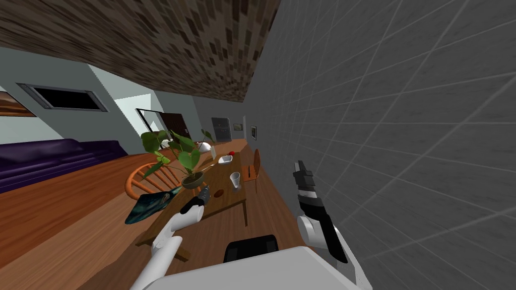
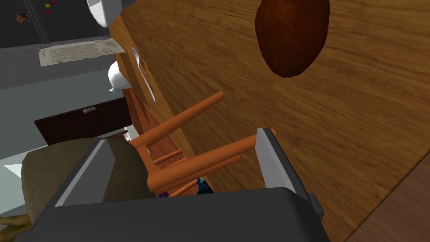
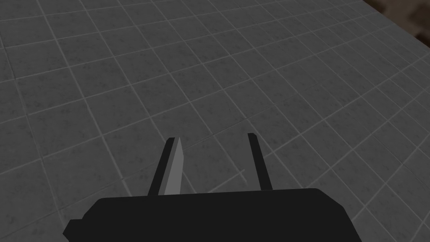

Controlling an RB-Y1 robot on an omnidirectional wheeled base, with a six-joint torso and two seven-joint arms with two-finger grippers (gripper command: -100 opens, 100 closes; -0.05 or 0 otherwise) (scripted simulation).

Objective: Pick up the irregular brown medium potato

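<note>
Head view shows a long wooden desk (image 1: 228, 204) that stands near a grey tiled wall (image 1: 403, 126), with a purple sofa (image 1: 50, 156) well apart from it across the wooden floor. A round-backed orange chair (image 1: 146, 178) stands at the far side of the desk, and a blue-green cloth (image 1: 151, 204) lies by the desk's edge near it. On the desk stand a leafy plant (image 1: 176, 148) in a brownish pot (image 1: 193, 180), a white cup (image 1: 235, 178) and, further along, a white bowl (image 1: 225, 159). The brown potato (image 1: 219, 193) lies on the bare wood between the pot and the cup, just beside the left gripper (image 1: 204, 193). In the left wrist view the potato (image 2: 292, 38) lies flat on the desk ahead of the left gripper (image 2: 183, 135), apart from its tips; the fingers stand wide apart and hold nothing. The right gripper (image 1: 301, 168) is raised beside the wall, and the right wrist view shows it (image 3: 213, 136) with fingers apart, nothing between them.
</note>
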